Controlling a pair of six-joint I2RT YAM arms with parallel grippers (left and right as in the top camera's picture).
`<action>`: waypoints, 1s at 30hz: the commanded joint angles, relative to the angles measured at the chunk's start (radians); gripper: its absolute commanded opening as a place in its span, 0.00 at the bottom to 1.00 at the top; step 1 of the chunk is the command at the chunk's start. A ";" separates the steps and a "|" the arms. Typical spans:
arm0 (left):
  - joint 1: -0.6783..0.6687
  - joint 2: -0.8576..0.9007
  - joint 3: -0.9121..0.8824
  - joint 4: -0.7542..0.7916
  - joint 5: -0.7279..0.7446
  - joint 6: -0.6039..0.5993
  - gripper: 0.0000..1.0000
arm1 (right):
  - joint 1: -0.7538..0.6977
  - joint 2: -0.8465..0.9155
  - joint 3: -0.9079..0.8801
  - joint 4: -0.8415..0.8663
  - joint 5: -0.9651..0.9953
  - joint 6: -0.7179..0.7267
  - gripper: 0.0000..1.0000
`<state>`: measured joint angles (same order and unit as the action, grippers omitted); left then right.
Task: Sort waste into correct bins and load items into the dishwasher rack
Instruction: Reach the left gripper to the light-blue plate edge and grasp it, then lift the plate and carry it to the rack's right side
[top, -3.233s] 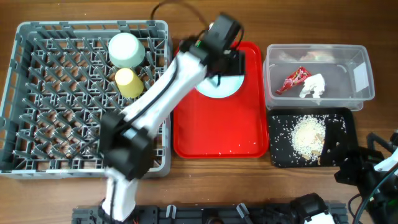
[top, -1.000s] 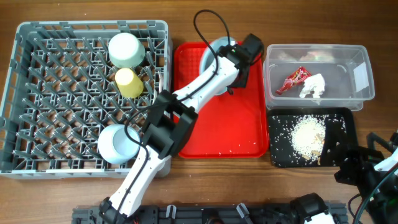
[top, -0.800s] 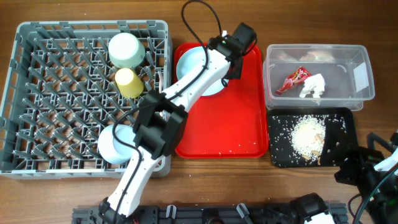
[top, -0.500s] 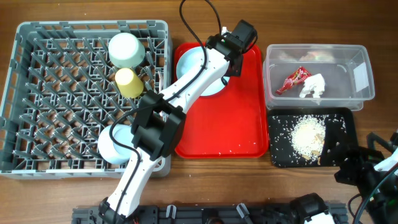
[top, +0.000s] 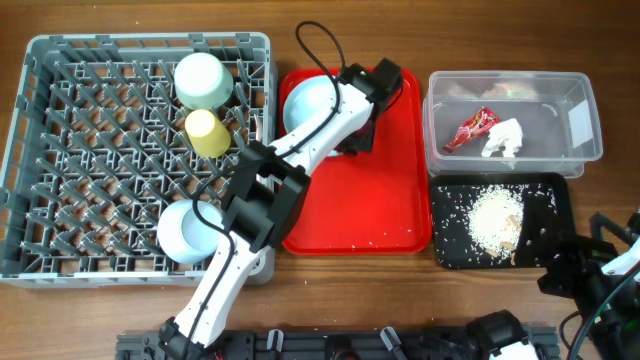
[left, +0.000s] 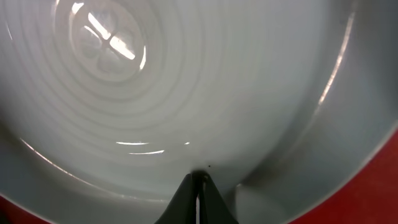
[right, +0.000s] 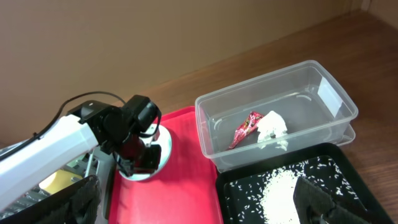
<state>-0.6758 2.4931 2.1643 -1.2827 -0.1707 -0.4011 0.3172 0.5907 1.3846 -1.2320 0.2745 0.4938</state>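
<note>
A light blue plate (top: 305, 100) lies at the back of the red serving tray (top: 350, 210). My left gripper (top: 355, 135) is shut over its inside. In the left wrist view the plate (left: 186, 93) fills the frame and the fingertips (left: 186, 193) pinch together over its inside. The grey dishwasher rack (top: 90, 180) holds an upturned pale green bowl (top: 203, 78), a yellow cup (top: 207, 132) and another light blue round dish (top: 185, 232). My right gripper (right: 202, 205) stands open above the black tray (right: 249, 193), holding nothing.
The clear tub (top: 580, 140) at the back right holds a red wrapper (top: 472, 128) and a white tissue (top: 503, 138). In front of it, the black tray (top: 450, 200) holds a heap of rice scraps (top: 495, 220). The red tray's front is bare.
The plate has slid left on the red tray. My left gripper has closed over its inside and the wrist has come a little toward the front. The right arm has not moved.
</note>
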 joint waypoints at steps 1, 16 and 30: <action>-0.006 0.006 -0.007 -0.079 0.084 0.026 0.04 | -0.005 -0.004 0.005 0.003 0.017 0.006 1.00; -0.054 -0.254 0.008 0.064 0.169 0.042 0.47 | -0.005 -0.004 0.005 0.003 0.017 0.006 1.00; -0.062 -0.053 -0.009 0.124 0.102 0.023 0.46 | -0.005 -0.004 0.005 0.003 0.017 0.006 1.00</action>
<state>-0.7410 2.4107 2.1727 -1.1782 -0.0479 -0.3645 0.3172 0.5903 1.3846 -1.2320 0.2745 0.4934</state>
